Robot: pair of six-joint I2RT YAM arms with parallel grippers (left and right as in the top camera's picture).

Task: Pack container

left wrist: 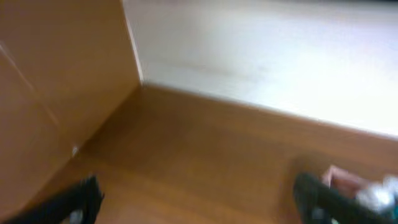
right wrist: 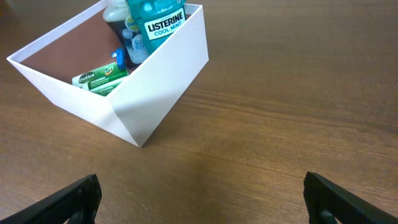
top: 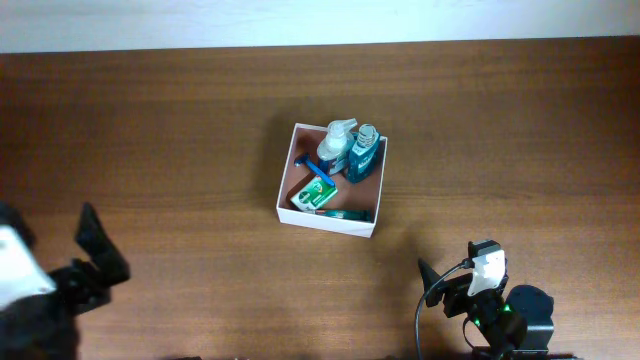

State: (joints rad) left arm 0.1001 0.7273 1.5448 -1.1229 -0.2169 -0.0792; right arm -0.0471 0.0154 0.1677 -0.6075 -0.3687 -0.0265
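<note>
1. The container (top: 325, 222) sat near the middle of the wooden surface (top: 180, 120), turned slightly off the surface's edges, and it was already well loaded.
2. Inside, a white pump bottle (top: 338, 140) and a Listerine bottle (right wrist: 155, 22) stood upright along the far wall. A green soap pack (right wrist: 99, 79) lay flat on the pinkish-brown floor, with a blue-handled item (right wrist: 118, 59) just beside it.
3. The right end effector (right wrist: 202, 193) hung low over the surface with its fingers spread wide and nothing between them.
4. The left end effector (left wrist: 196, 205) was also gaping and empty. Its wrist view was blurred and mostly showed bare wood and a pale wall.
5. Here was the key relation: seen from the right wrist, the container lay ahead and to the left, with one corner pointing back toward that end effector and two white walls splaying away from it.
6. Overhead, the right end effector (top: 445, 280) was plainly the nearer one, just off the container's near right corner. The left end effector (top: 100, 262) sat well apart, down at the far left edge.
7. The container was about square, so it offered no long axis to line up on. Any approach would probably have to square up to a wall rather than meet that corner.
8. With no toiletry seen lying loose outside the walls, packing looked close to finished.
</note>
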